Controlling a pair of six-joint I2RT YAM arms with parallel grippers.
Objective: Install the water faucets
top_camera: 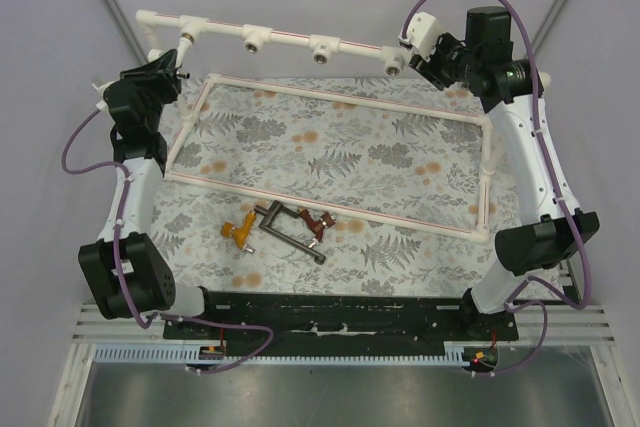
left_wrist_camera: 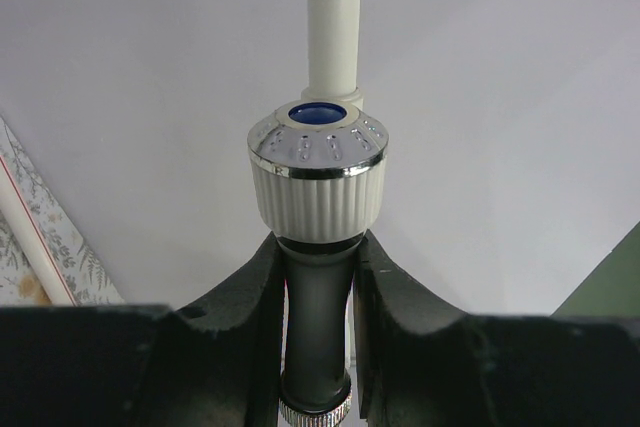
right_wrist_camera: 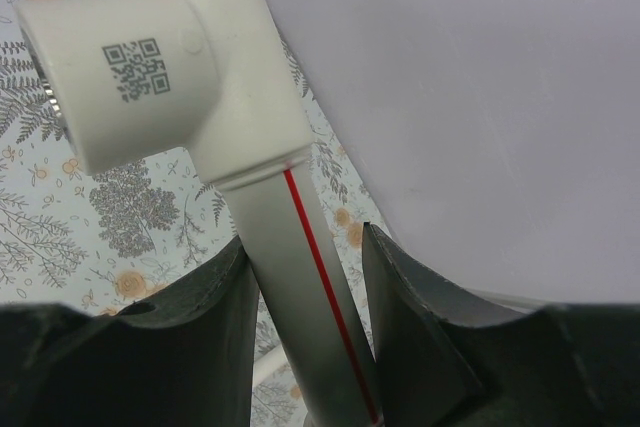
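My left gripper (top_camera: 172,74) is at the left end of the white pipe rail (top_camera: 290,39). In the left wrist view it (left_wrist_camera: 320,252) is shut on the white faucet (left_wrist_camera: 318,177), gripping the dark neck below the ribbed knob with its blue cap. My right gripper (top_camera: 415,50) is at the rail's right end. In the right wrist view it (right_wrist_camera: 305,252) is closed around the red-striped pipe (right_wrist_camera: 285,247), just behind a tee socket (right_wrist_camera: 150,77). The orange-yellow faucet (top_camera: 240,230), dark grey faucet (top_camera: 290,232) and red-brown faucet (top_camera: 318,225) lie together on the cloth.
A rectangular white pipe frame (top_camera: 340,97) lies on the fern-patterned cloth (top_camera: 350,157). The rail carries several metal-ringed tee sockets (top_camera: 322,49). Grey walls stand close behind the rail. The arm bases sit on a black plate (top_camera: 330,312) at the near edge.
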